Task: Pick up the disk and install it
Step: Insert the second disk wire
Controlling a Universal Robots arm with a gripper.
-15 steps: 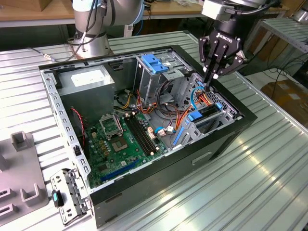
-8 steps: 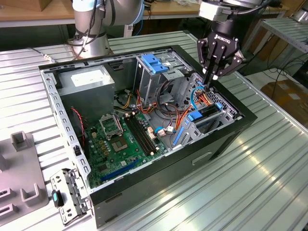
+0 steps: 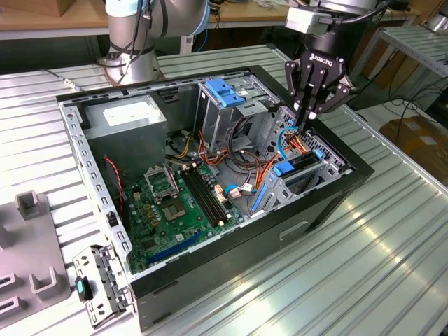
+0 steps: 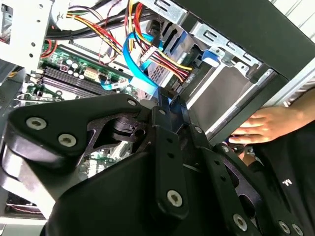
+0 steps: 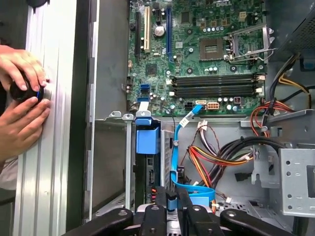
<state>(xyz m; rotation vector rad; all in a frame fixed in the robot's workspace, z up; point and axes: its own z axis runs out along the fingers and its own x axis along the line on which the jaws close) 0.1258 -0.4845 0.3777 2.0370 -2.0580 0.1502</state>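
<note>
Jaws part open over disk | disk edge-down in bay

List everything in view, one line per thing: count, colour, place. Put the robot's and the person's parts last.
Computer case: one, black, open on the ribbed metal table.
Motherboard: one, green, on the case floor.
Power supply box: one, grey with white sticker, case corner toward the exterior view's left.
Drive cage: one, metal with blue plastic top, back of the case.
Disk: one, dark with blue rails, in the bay under the gripper.
Flat data cable: one, blue, running to the motherboard.
Wire bundles: several, red, yellow, orange and black, beside the bay.
Bracket: one, grey metal, on the table outside the case.
Gripper: one, black, fingers slightly open, over the bay.
Hands: two, on the table beside the case.
</note>
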